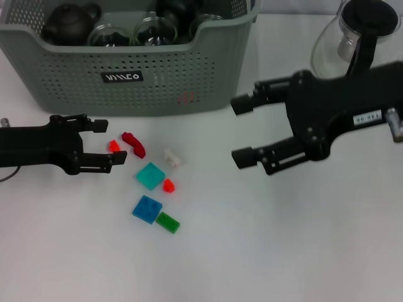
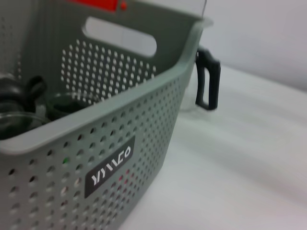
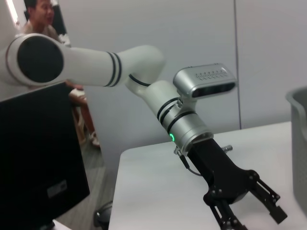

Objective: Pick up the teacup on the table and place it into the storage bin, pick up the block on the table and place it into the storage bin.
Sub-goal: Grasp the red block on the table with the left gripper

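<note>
The grey-green storage bin stands at the back of the table and fills the left wrist view. Glass teacups and a dark teapot sit inside it; no teacup shows on the table. Several small blocks lie in front of the bin. My left gripper is low over the table and open, with a small red block between its fingers. A dark red curved block lies just beside it. My right gripper hovers open and empty, to the right of the blocks.
Other blocks: white, teal, red, blue, green. A glass carafe with a black handle stands right of the bin. The right wrist view shows the left arm and the bin's edge.
</note>
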